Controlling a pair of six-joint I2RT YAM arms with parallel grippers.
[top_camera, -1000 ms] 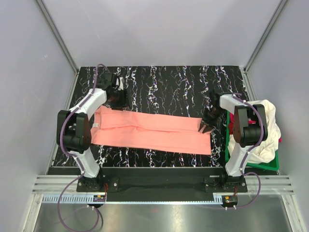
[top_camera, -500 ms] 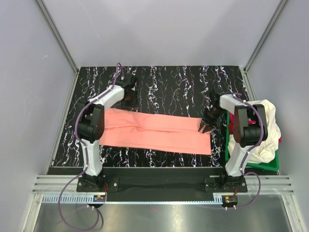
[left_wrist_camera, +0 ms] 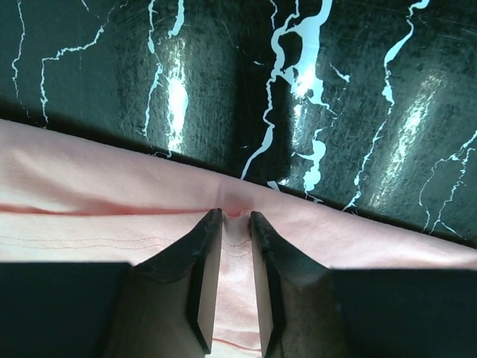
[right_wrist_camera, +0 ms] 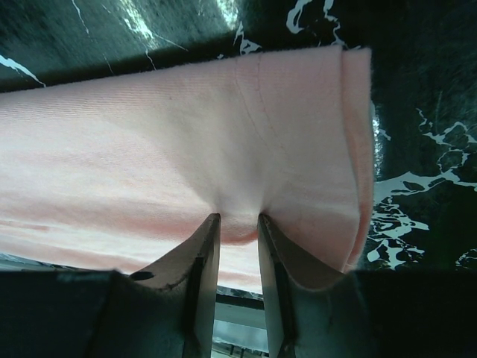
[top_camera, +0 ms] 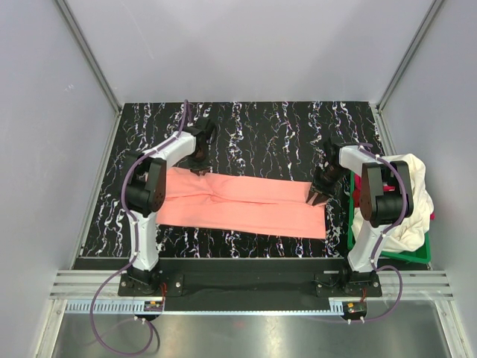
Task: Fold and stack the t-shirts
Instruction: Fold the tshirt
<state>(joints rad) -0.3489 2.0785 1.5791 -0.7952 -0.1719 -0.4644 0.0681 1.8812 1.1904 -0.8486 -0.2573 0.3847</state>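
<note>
A salmon-pink t-shirt (top_camera: 253,205) lies folded into a long strip across the black marbled table (top_camera: 283,134). My left gripper (top_camera: 200,162) sits at the strip's far edge near its left end. In the left wrist view it (left_wrist_camera: 235,215) is shut on a small pucker of pink cloth (left_wrist_camera: 89,201). My right gripper (top_camera: 313,197) is at the strip's right end. In the right wrist view it (right_wrist_camera: 238,218) is part open at the shirt (right_wrist_camera: 149,134) near the hem. A cream-white shirt (top_camera: 414,201) and some magenta cloth (top_camera: 360,195) lie heaped at the right.
A green plastic basket (top_camera: 387,256) holds the heap at the table's right edge, right behind my right arm. Grey walls close in the table on the left, the far side and the right.
My left gripper has moved down onto the shirt's far edge and its arm has swung in over the shirt's left end. The right gripper has held still.
</note>
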